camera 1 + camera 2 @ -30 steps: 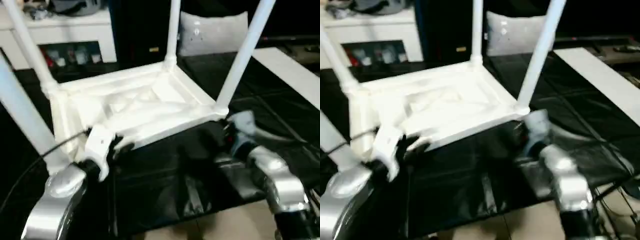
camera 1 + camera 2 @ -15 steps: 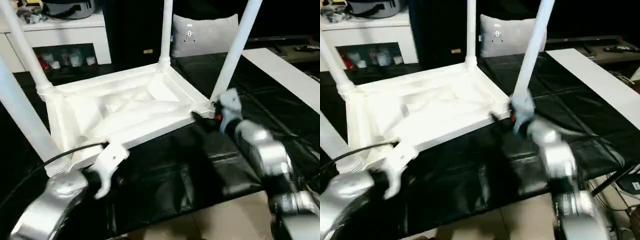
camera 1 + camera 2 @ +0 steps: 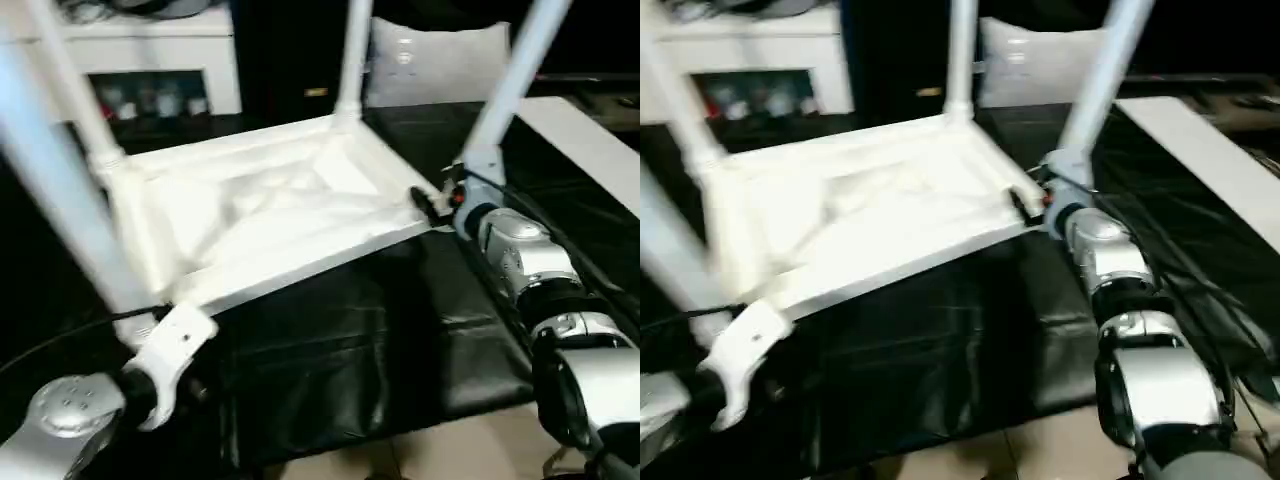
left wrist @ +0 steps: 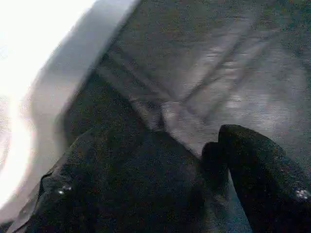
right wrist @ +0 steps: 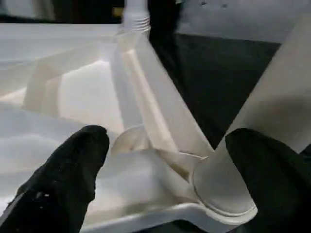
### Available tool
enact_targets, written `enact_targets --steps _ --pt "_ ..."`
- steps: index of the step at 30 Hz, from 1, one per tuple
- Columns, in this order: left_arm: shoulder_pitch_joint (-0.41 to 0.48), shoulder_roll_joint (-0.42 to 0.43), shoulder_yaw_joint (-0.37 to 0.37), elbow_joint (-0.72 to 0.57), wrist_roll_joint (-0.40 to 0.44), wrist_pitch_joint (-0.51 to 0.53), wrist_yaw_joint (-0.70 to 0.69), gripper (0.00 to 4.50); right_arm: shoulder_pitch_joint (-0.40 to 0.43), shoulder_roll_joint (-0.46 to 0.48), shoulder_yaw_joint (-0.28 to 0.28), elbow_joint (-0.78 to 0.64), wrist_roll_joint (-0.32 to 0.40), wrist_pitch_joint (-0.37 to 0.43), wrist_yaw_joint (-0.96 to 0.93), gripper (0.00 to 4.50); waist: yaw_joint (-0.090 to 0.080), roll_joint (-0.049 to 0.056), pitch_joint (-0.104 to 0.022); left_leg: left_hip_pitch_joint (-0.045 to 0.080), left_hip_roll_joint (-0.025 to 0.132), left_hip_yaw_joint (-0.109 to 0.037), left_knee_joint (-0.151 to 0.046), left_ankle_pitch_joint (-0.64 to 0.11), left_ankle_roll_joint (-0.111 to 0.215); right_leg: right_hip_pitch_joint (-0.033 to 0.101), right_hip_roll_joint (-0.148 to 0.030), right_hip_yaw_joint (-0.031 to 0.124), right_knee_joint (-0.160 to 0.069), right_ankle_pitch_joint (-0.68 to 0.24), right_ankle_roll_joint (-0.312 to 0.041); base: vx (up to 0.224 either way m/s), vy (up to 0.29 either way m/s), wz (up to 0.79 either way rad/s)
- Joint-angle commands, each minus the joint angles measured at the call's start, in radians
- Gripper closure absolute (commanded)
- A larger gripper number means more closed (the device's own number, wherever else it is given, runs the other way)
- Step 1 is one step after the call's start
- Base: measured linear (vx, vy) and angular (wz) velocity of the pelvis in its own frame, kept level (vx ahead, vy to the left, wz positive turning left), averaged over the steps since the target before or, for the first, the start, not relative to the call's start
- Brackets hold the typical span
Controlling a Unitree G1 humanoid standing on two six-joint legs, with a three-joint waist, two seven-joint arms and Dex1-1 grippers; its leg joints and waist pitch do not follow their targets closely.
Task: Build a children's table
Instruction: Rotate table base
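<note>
**Left eye view: upside-down table with two grippers beside it**

Nearest, the left gripper (image 3: 190, 385) sits low on the left, over the shiny black sheet (image 3: 330, 360) that covers the work surface. It is just off the near left corner of the white plastic tabletop (image 3: 270, 215). In the left wrist view its two black fingers (image 4: 262, 179) stand apart with nothing between them, just the black sheet and a bright white edge of the table beside them.

A bit farther, the tabletop lies upside down on the sheet, ribbed side up. Four long white tube legs stick up from its round corner sockets. The near left leg (image 3: 70, 200) looks very big.

On the right, the right gripper (image 3: 440, 205) is at the near right corner. In the right wrist view its black fingers (image 5: 68, 174) are wide open, one on each side of the near right leg (image 5: 262, 136) and its socket. I cannot tell if they touch it.

Farthest back are a grey-white cushion (image 3: 435, 65) and a white cabinet (image 3: 150, 60).
</note>
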Motion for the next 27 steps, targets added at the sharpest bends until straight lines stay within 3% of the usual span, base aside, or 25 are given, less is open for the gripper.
enact_targets --steps 1,2,3,5,6,9,12,16,17,18,19,22,23,24,25,26,27 --pt "-0.007 -0.007 0.03 0.022 0.037 -0.027 0.037 0.83 -0.03 -0.06 -0.065 0.03 0.017 -0.038 -0.099 0.0 -0.007 0.01 -0.053 0.058 0.04 -0.016 -0.073 -0.368 -0.044 0.002 -0.017 0.016 -0.074 -0.225 -0.147 0.0 0.0 0.0" --pt "-0.015 -0.007 0.036 0.026 0.044 -0.03 0.051 0.83 -0.039 -0.073 -0.071 0.057 0.017 -0.062 -0.117 0.0 -0.005 0.009 -0.052 0.06 0.038 -0.016 -0.073 -0.38 -0.05 0.001 -0.016 0.016 -0.075 -0.239 -0.141 0.0 0.0 0.0" --pt "-0.027 -0.013 0.041 0.04 0.051 -0.041 0.066 0.83 -0.039 -0.088 -0.073 0.07 0.013 -0.082 -0.123 0.0 -0.007 0.003 -0.059 0.059 0.039 -0.016 -0.072 -0.393 -0.059 0.004 -0.016 0.015 -0.074 -0.253 -0.132 0.0 0.0 0.0" --pt "-0.037 -0.024 0.05 0.057 0.049 -0.062 0.087 0.83 -0.037 -0.102 -0.074 0.086 0.006 -0.107 -0.114 0.0 -0.003 0.004 -0.056 0.056 0.037 -0.018 -0.073 -0.405 -0.068 0.003 -0.016 0.014 -0.075 -0.268 -0.117 0.0 0.0 0.0" --pt "-0.036 -0.032 0.059 0.061 0.039 -0.075 0.09 0.83 -0.027 -0.105 -0.072 0.082 0.002 -0.118 -0.095 0.0 -0.004 0.0 -0.056 0.051 0.035 -0.018 -0.072 -0.407 -0.067 0.007 -0.017 0.014 -0.077 -0.276 -0.107 0.0 0.0 0.0" --pt "-0.015 -0.048 0.098 0.064 0.001 -0.124 0.065 0.83 0.024 -0.099 -0.07 0.031 0.0 -0.129 -0.027 0.0 -0.025 -0.003 -0.063 0.038 0.032 -0.021 -0.068 -0.404 -0.056 0.014 -0.021 0.012 -0.081 -0.298 -0.102 0.0 0.0 0.0" --pt "0.011 -0.068 0.161 0.066 -0.068 -0.152 0.014 0.64 0.105 -0.088 -0.045 -0.065 0.001 -0.124 0.046 0.0 -0.041 -0.005 -0.069 0.034 0.034 -0.022 -0.066 -0.381 -0.042 0.016 -0.019 0.011 -0.076 -0.261 -0.121 0.0 0.0 0.0" --pt "0.038 -0.045 0.194 0.067 -0.118 -0.2 -0.058 0.42 0.191 -0.072 -0.029 -0.18 0.034 -0.091 0.117 0.0 -0.044 -0.004 -0.073 0.036 0.037 -0.02 -0.066 -0.355 -0.017 0.017 -0.015 0.013 -0.075 -0.216 -0.141 0.0 0.0 0.0" --pt "0.048 -0.017 0.206 0.066 -0.138 -0.193 -0.093 0.29 0.248 -0.062 -0.007 -0.26 0.044 -0.079 0.141 0.0 -0.042 0.006 -0.074 0.041 0.039 -0.02 -0.066 -0.361 -0.014 0.015 -0.016 0.013 -0.073 -0.213 -0.153 0.0 0.0 0.0" --pt "0.047 0.001 0.214 0.068 -0.144 -0.191 -0.112 0.08 0.305 -0.059 0.024 -0.35 0.05 -0.052 0.17 0.0 -0.04 0.005 -0.072 0.043 0.039 -0.018 -0.067 -0.364 -0.014 0.013 -0.014 0.014 -0.076 -0.216 -0.149 0.0 0.0 0.0" --pt "0.036 0.004 0.218 0.071 -0.152 -0.185 -0.117 0.08 0.363 -0.057 0.058 -0.442 0.056 -0.024 0.195 0.0 -0.036 0.017 -0.07 0.044 0.04 -0.022 -0.072 -0.366 -0.019 0.016 -0.012 0.015 -0.074 -0.217 -0.14 0.0 0.0 0.0" --pt "-0.013 -0.039 0.199 0.07 -0.166 -0.164 -0.074 0.02 0.469 -0.049 0.11 -0.625 0.08 0.044 0.236 0.0 -0.034 0.012 -0.07 0.051 0.044 -0.022 -0.078 -0.409 -0.046 0.01 -0.01 0.017 -0.076 -0.232 -0.137 0.0 0.0 0.0" --pt "-0.03 -0.065 0.187 0.068 -0.17 -0.154 -0.053 0.02 0.499 -0.045 0.121 -0.678 0.085 0.063 0.24 0.0 -0.027 0.014 -0.066 0.06 0.048 -0.02 -0.079 -0.438 -0.059 0.003 -0.011 0.02 -0.083 -0.256 -0.133 0.0 0.0 0.0" --pt "-0.059 -0.119 0.15 0.078 -0.154 -0.158 0.004 0.02 0.558 -0.031 0.134 -0.792 0.111 0.117 0.259 0.0 -0.025 0.034 -0.067 0.062 0.045 -0.024 -0.079 -0.448 -0.07 0.002 -0.013 0.021 -0.08 -0.26 -0.134 0.0 0.0 0.0" --pt "-0.065 -0.139 0.134 0.084 -0.145 -0.165 0.022 0.02 0.578 -0.026 0.139 -0.83 0.125 0.138 0.267 0.0 -0.026 0.024 -0.067 0.06 0.047 -0.025 -0.082 -0.461 -0.076 0.008 -0.011 0.021 -0.083 -0.259 -0.122 0.0 0.0 0.0" --pt "-0.073 -0.166 0.109 0.087 -0.132 -0.18 0.043 0.02 0.596 -0.02 0.145 -0.867 0.135 0.151 0.262 0.0 -0.026 0.026 -0.066 0.057 0.045 -0.027 -0.083 -0.461 -0.076 0.009 -0.011 0.021 -0.082 -0.26 -0.117 0.0 0.0 0.0" --pt "-0.076 -0.177 0.098 0.088 -0.129 -0.189 0.05 0.02 0.606 -0.017 0.148 -0.886 0.137 0.158 0.259 0.0 -0.027 0.021 -0.068 0.052 0.044 -0.028 -0.083 -0.46 -0.073 0.013 -0.016 0.021 -0.085 -0.28 -0.106 0.0 0.0 0.0"
